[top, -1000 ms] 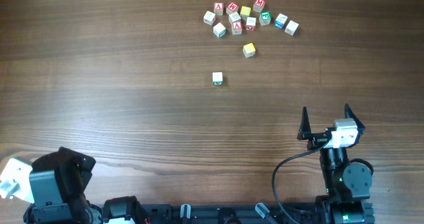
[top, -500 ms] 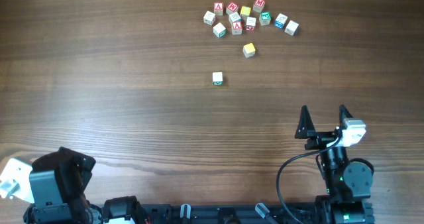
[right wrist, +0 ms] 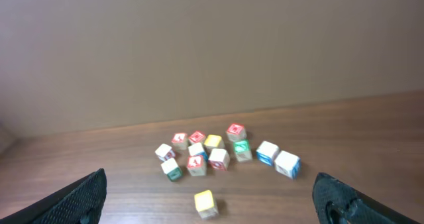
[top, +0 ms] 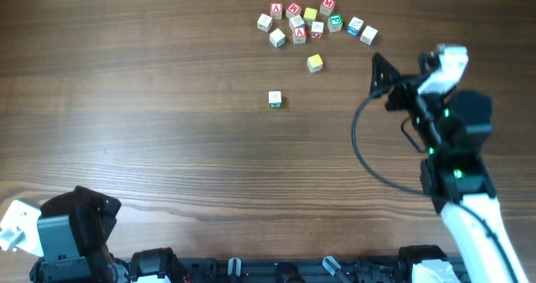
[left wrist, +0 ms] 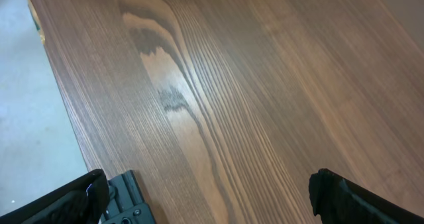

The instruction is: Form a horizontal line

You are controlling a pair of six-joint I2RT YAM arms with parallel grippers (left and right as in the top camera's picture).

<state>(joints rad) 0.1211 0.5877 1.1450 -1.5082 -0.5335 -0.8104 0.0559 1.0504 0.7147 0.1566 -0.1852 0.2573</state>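
Note:
No row of touching cubes shows in any view. A white cube with a green mark stands alone mid-table. A loose yellow cube lies up and right of it, apart, and also shows in the right wrist view. A second yellow cube sits inside the scattered cluster. My right gripper is open and empty, right of the loose yellow cube; in its wrist view the fingers frame that cube and the cluster. My left gripper is open and empty over bare wood at the near left.
A loose cluster of red-, green- and blue-lettered white cubes lies at the far edge, also in the right wrist view. The left arm base sits at the near left corner. The table's left edge shows in the left wrist view.
My right arm has swung from the near edge up toward the far right, next to the cube cluster, still open. No cube has moved. The left arm is still.

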